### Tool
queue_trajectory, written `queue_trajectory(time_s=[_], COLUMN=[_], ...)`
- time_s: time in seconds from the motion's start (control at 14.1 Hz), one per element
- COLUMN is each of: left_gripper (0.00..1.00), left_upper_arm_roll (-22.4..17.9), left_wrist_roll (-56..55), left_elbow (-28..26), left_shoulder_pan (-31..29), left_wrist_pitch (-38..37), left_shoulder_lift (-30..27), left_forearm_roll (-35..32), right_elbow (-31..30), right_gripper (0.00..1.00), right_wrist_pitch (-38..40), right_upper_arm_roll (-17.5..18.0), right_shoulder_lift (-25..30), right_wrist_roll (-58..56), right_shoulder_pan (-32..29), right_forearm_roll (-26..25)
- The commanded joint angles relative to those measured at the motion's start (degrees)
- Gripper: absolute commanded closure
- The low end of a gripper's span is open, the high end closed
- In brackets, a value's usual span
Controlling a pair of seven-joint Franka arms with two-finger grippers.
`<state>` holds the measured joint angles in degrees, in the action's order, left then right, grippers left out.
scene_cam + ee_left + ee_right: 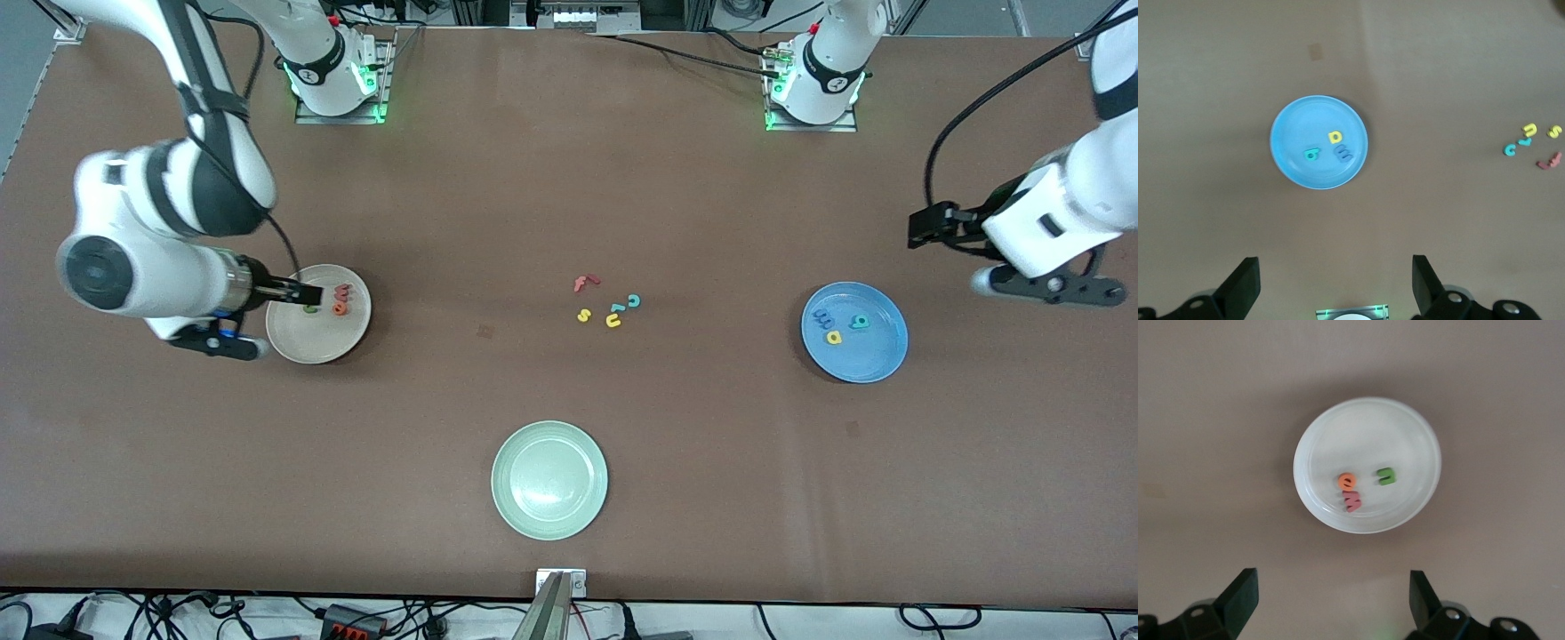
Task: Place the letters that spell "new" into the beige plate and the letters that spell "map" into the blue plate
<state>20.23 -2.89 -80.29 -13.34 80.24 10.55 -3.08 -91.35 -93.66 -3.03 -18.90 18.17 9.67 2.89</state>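
beige plate (302,351): near the surface's edge at the right arm's end; holds the green n (1386,476), the orange e (1346,481) and the pinkish-red w (1353,500); e and w touch, n lies just beside them, apart

blue plate (876,360): near the surface's edge at the left arm's end; holds the dark blue m (1342,155), the yellow a (1335,137) and the teal p (1311,155), close together near the plate's middle

progress: by my reading both words are sorted, three letters in each plate; nothing of the task looks left beyond drawing the arms clear

right tool (1331,597): over the beige plate's rim toward the surface's end; fingers wide apart and holding nothing; the n, e and w lie below it in the plate, free of the fingers

left tool (1335,280): up over the surface's end, just outside the blue plate; fingers wide apart, empty; this arm is moving; the m, a and p lie in the plate, well apart from it

leftover letters (607,304): a small cluster at the middle of the surface; a red f, a yellow s, a yellow u and a teal c among them; none belongs to either word

pale green plate (549,480): by the surface's edge nearest the front camera, midway along it; nothing in it

risk: slight, in my judgement; a low withdrawal of the right tool could nudge the beige plate's rim
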Motion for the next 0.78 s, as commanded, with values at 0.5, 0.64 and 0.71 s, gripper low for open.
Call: queue_trajectory(time_s=[0.5,0.64,0.71], left_gripper=[0.0,0.0,0.0], left_upper_arm_roll=[-18.82,-18.82,-18.74], left_wrist_roll=[4.36,5.18,5.09], left_elbow=[-19.82,-19.03,-18.94], left_shoulder_pan=[16.07,15.63,15.54], left_wrist_pitch=[17.5,16.26,16.26], left_shoulder_lift=[-12.22,-12.05,-12.05], left_forearm_roll=[3.09,4.74,4.67], right_elbow=[12.68,12.95,12.86], right_gripper=[0.0,0.0,0.0], right_wrist_pitch=[4.11,3.84,3.75], right_upper_arm_roll=[-4.8,-4.71,-4.71], right_shoulder_lift=[3.51,5.09,6.14], right_wrist_roll=[-12.59,-18.66,-20.52], right_shoulder_pan=[-5.34,-8.86,-10.18], right_forearm_roll=[0.18,0.27,0.36])
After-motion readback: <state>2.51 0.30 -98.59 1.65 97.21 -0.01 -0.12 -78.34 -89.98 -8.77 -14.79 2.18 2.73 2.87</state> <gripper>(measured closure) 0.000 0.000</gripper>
